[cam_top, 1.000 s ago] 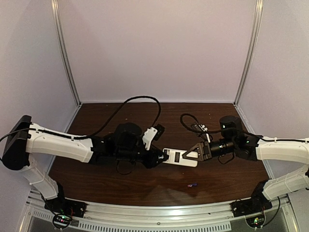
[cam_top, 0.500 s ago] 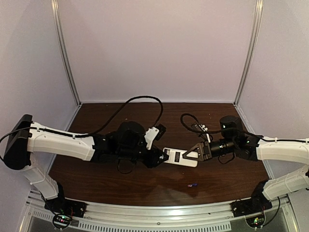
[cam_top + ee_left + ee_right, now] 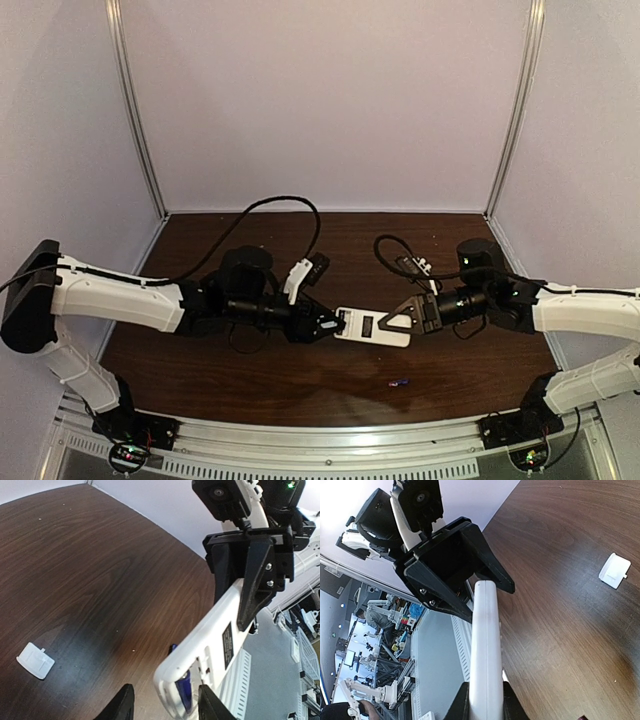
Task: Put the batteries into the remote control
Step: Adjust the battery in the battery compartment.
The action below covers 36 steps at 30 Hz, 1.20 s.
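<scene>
My right gripper (image 3: 405, 318) is shut on one end of the white remote control (image 3: 372, 326) and holds it above the table, edge-on in the right wrist view (image 3: 485, 645). In the left wrist view its plain back (image 3: 220, 630) faces me, and one purple-blue battery (image 3: 184, 692) lies in the open recess. My left gripper (image 3: 330, 324) is open, and its fingers (image 3: 122, 705) straddle the remote's free end. A second battery (image 3: 400, 382) lies loose on the table near the front, peeking from behind the remote in the left wrist view (image 3: 172, 649).
The small white cover piece (image 3: 35, 659) lies flat on the dark wooden table (image 3: 300, 385); it also shows in the right wrist view (image 3: 615, 570). A metal rail (image 3: 320, 455) runs along the near edge. Black cables loop above both wrists.
The left arm's wrist has drawn back a little to the left and turned, and its cable loop has shifted. The remote and the right gripper have stayed in place.
</scene>
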### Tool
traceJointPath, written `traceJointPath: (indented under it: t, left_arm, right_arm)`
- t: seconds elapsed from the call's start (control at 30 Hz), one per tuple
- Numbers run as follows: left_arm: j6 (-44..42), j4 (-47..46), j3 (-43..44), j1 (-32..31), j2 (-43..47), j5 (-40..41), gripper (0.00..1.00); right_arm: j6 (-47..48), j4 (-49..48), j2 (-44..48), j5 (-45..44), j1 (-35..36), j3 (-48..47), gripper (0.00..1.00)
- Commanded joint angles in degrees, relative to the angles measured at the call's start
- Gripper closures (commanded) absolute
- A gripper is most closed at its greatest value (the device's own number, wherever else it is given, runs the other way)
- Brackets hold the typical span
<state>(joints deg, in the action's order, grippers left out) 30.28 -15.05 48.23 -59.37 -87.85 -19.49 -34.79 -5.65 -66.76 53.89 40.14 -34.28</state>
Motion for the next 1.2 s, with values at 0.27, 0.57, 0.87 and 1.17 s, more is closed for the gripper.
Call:
traceJointPath:
  t: [0.27,0.57,0.87,1.17]
  left_arm:
    - [5.1,-9.3,-1.5,2.8,0.0,-8.0,0.64]
    - [6.1,-9.9,-2.6,4.0,-1.4,-9.5,0.83]
    - [1.3,-3.7,-0.2,4.0,-0.5,-5.4,0.67]
    - [-8.1,4.5,1.3,3.9,7.2,0.9,0.34]
  right_arm:
    - [0.9,-3.1,1.7,2.5,1.0,-0.2,1.0]
    - [-1.3,-6.3,2.6,3.7,1.1,0.2,1.0]
    - [-2.0,-6.2,2.7,2.5,0.8,0.0,1.0]
    - [-0.8,-1.1,2.7,-0.6,-4.9,1.5,1.0]
